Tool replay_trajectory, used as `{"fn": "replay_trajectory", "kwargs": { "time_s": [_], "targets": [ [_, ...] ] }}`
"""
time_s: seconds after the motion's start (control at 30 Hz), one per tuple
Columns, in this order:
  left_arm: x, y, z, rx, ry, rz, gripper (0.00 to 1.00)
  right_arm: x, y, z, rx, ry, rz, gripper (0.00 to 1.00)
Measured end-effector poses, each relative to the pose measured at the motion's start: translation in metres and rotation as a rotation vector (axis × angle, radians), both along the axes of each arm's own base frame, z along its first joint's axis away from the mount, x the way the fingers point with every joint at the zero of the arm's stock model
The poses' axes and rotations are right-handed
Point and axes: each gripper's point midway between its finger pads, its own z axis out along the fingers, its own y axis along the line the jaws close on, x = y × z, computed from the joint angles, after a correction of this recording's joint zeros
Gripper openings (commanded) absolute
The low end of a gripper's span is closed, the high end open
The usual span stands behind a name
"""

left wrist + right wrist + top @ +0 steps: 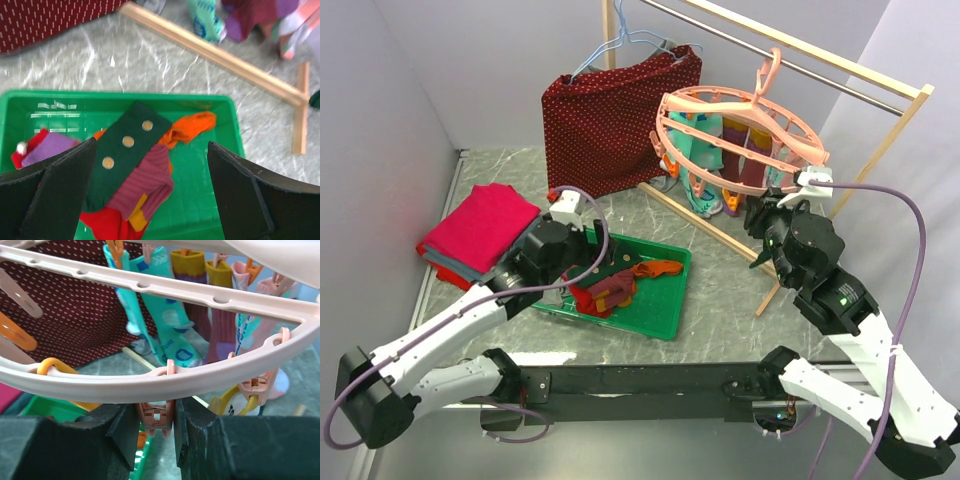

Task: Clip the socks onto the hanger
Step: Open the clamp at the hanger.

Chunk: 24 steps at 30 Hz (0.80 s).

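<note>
Several socks lie in a green tray (665, 325): a dark green one with yellow dots (125, 145), a purple-orange striped one (150, 180), an orange one (192, 126) and a red one (105, 225). My left gripper (150, 190) is open just above them, with nothing between its fingers; it also shows in the top view (582, 285). The salmon-pink hanger (740, 120) hangs from the rack with several socks (170, 325) clipped on. My right gripper (156, 422) is shut on a clip peg (156, 412) under the hanger's ring (90, 382).
A dark-red dotted cloth (610, 120) hangs on a light-blue wire hanger (620, 45) at the back. A folded pink-red stack (480, 230) lies left of the tray. The wooden rack's post (880, 140) and base bar (215, 55) stand right of the tray.
</note>
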Motion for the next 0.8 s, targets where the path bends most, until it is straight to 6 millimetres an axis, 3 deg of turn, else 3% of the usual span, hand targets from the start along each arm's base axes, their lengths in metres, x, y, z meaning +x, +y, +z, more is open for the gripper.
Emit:
{"fn": "replay_trajectory", "kwargs": {
  "time_s": [0.33, 0.5, 0.6, 0.8],
  "targets": [
    [0.006, -0.006, -0.051, 0.138, 0.246, 0.049, 0.99, 0.006, 0.014, 0.009, 0.076, -0.049, 0.078, 0.00],
    [0.015, 0.005, -0.093, 0.257, 0.431, 0.205, 0.90, 0.007, 0.019, 0.011, 0.088, -0.063, 0.100, 0.00],
    [0.008, 0.020, -0.111, 0.246, 0.529, 0.327, 0.86, 0.006, 0.019, 0.010, 0.091, -0.067, 0.107, 0.00],
    [-0.007, 0.041, -0.110, 0.058, 0.570, 0.502, 0.76, 0.004, 0.019, 0.011, 0.098, -0.078, 0.115, 0.00]
  ]
}}
